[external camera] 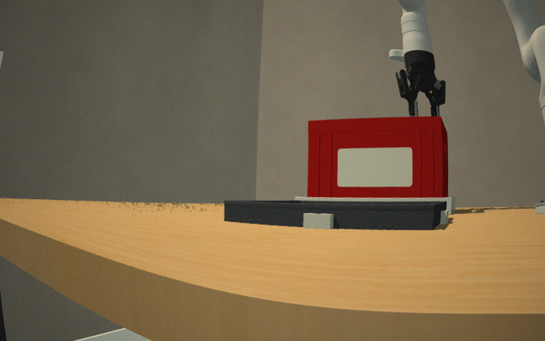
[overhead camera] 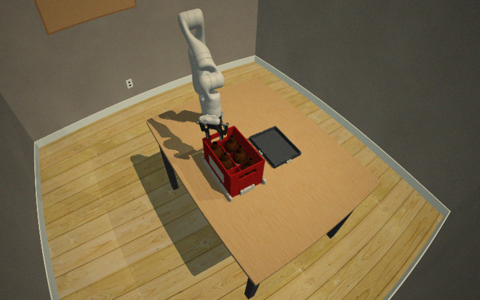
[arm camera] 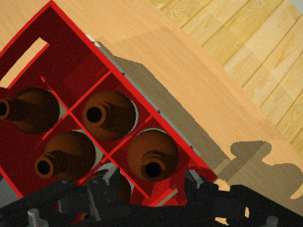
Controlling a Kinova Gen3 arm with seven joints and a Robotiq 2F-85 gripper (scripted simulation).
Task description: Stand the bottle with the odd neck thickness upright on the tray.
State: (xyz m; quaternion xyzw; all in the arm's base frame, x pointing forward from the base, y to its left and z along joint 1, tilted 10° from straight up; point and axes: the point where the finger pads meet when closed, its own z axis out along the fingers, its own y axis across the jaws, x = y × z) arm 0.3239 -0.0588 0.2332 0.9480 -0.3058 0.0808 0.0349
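The red crate (overhead camera: pixel 248 181) (external camera: pixel 361 138) (arm camera: pixel 66 50) holds five brown bottles upright. My gripper (overhead camera: pixel 214 138) (external camera: pixel 424 115) (arm camera: pixel 151 179) is open and empty, pointing down at the crate's far end, its fingertips about at rim height. The far left bottle (overhead camera: pixel 216 149) (arm camera: pixel 152 158) has its mouth in the gap between the fingers in the wrist view. The far right bottle (overhead camera: pixel 231 145) (arm camera: pixel 124 191) is partly hidden by a finger. The others are the middle left (overhead camera: pixel 225 161) (arm camera: pixel 113 122), middle right (overhead camera: pixel 240 155) (arm camera: pixel 74 153) and near right bottle (overhead camera: pixel 249 163) (arm camera: pixel 36 114). I cannot tell which neck differs. The dark tray (overhead camera: pixel 274 147) (external camera: pixel 273 211) holds no bottle.
The crate's near left compartment (arm camera: pixel 86 80) has no bottle. Red dividers separate the bottles, and the crate walls rise around them. The tray lies close to the crate's right side on the wooden table (overhead camera: pixel 301 198) (external camera: pixel 241 257). Small pale blocks sit at the crate's and tray's bases.
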